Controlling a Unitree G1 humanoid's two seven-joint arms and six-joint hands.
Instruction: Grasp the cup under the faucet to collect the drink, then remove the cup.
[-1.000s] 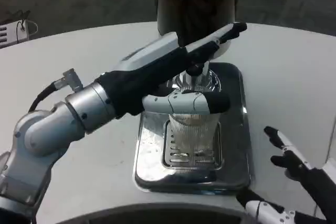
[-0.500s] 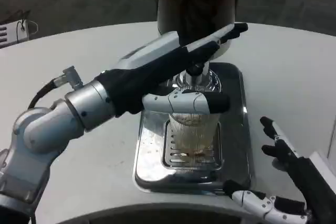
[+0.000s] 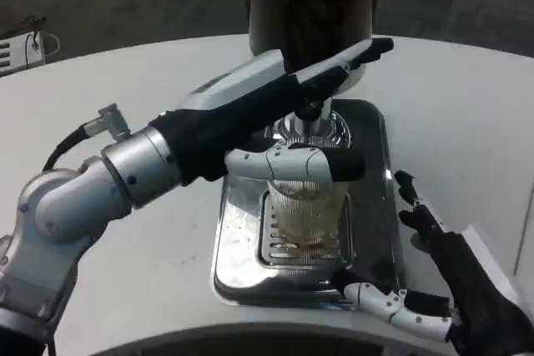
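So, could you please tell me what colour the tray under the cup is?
Shiny silver, mirror-like metal tray, seen in the head view.

Silver cylindrical forearm point(image 3: 79, 198) with black cable at the elbow; black wrist cuff, white-backed left hand point(image 3: 275, 110), white-and-black fingers. Right hand point(image 3: 442, 281) mostly black, black fingertips.

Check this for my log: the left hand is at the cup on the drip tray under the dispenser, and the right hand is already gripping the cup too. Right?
Not quite. In the head view the right hand is open beside the drip tray, apart from the cup, gripping nothing. The rest holds: the left hand is at the cup under the dispenser.
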